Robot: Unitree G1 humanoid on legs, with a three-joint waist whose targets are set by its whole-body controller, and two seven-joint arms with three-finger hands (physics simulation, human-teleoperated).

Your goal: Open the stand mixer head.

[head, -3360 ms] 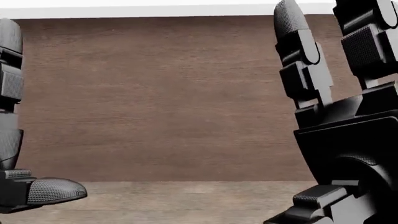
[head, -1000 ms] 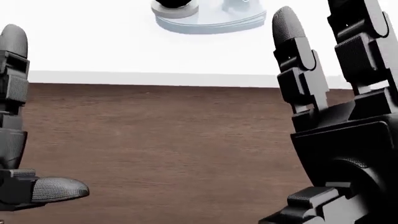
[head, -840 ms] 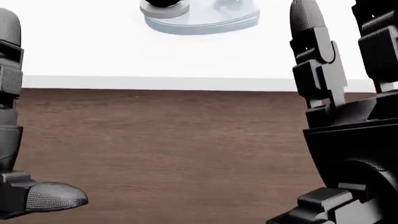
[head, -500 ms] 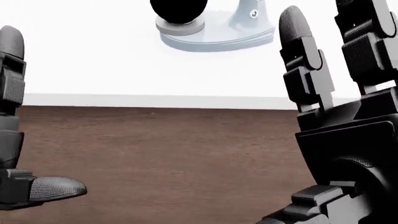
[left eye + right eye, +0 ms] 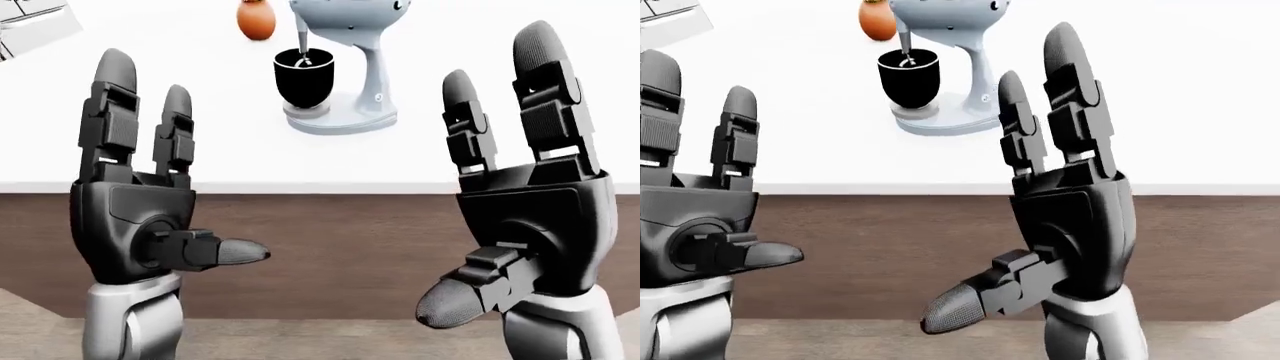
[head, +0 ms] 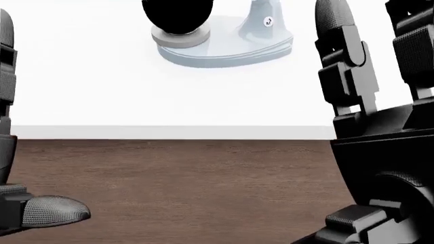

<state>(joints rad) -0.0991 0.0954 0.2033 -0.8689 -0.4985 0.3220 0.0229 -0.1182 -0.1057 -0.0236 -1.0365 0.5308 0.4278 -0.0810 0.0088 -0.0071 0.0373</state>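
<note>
A pale blue-grey stand mixer (image 5: 362, 75) stands on the white counter (image 5: 200, 150) at the top middle of the left-eye view, its head (image 5: 345, 13) down over a black bowl (image 5: 304, 76) with the beater inside. Its base also shows in the head view (image 6: 227, 47). My left hand (image 5: 150, 187) and right hand (image 5: 520, 180) are raised with fingers spread, both open and empty, well short of the mixer.
An orange egg-shaped object (image 5: 256, 20) sits on the counter up and left of the mixer. A white appliance corner (image 5: 35, 26) shows at the top left. A brown wood cabinet face (image 5: 350, 247) runs under the counter edge.
The whole head view has shifted: the counter edge and mixer base have moved down in the picture, so the camera has moved closer or tilted up. The hands stay open.
</note>
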